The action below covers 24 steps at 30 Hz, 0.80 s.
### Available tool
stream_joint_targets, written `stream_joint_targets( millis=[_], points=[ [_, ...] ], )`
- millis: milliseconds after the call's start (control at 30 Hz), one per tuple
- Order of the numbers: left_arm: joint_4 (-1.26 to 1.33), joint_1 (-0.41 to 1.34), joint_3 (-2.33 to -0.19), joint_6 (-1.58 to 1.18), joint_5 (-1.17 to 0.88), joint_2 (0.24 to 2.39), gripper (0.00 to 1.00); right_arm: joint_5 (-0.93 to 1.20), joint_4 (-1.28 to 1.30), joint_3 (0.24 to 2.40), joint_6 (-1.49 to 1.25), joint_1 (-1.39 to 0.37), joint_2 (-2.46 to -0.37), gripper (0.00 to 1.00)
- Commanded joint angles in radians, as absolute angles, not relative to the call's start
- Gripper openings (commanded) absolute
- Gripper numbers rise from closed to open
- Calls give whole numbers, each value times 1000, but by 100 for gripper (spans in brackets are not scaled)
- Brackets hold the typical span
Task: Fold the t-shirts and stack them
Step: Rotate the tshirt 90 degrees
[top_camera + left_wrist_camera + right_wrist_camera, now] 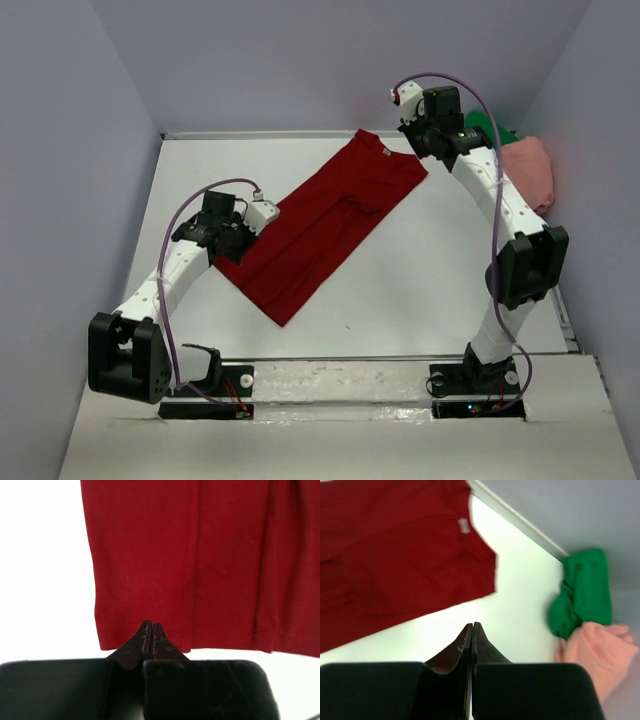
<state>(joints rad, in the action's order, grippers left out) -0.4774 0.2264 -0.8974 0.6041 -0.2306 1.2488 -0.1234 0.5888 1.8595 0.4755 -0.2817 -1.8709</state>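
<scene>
The dark red t-shirt (320,225) lies flat on the table (430,270), apparently narrowed lengthwise for the next fold. Its hem is directly ahead of the left gripper (151,625), which is closed and empty. The right gripper (472,626), also closed and empty, hangs near the collar end. Ahead to its right, the green t-shirt (582,592) and salmon pink t-shirt (595,650) sit bunched, probably parked for later.

My left arm (165,275) leaves its base at the near left corner and slants forward and inward, staying low. My left hand (232,245) is closed, its two dark fingers (145,640) pressed flat together with the tips touching. My right arm (500,210) rises from its base to a high elbow, then stretches far ahead toward the back. My right hand (418,140) is closed too, its fingers (462,645) meeting along one thin seam.
</scene>
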Motion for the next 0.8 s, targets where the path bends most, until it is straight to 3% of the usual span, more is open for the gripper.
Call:
stream_joint_targets(
  millis=[0,233,767],
  points=[
    [-335,183,-813,581,-189,1189,0,210,834,1813,377,-369,-1807,0],
    [-247,74,-753,509,-201,1117,0,268,931,1750,367,-624,-1861,0],
    [-204,-109,-741,453,-169,1118,0,264,894,1678,342,-827,-1997,0]
  ],
)
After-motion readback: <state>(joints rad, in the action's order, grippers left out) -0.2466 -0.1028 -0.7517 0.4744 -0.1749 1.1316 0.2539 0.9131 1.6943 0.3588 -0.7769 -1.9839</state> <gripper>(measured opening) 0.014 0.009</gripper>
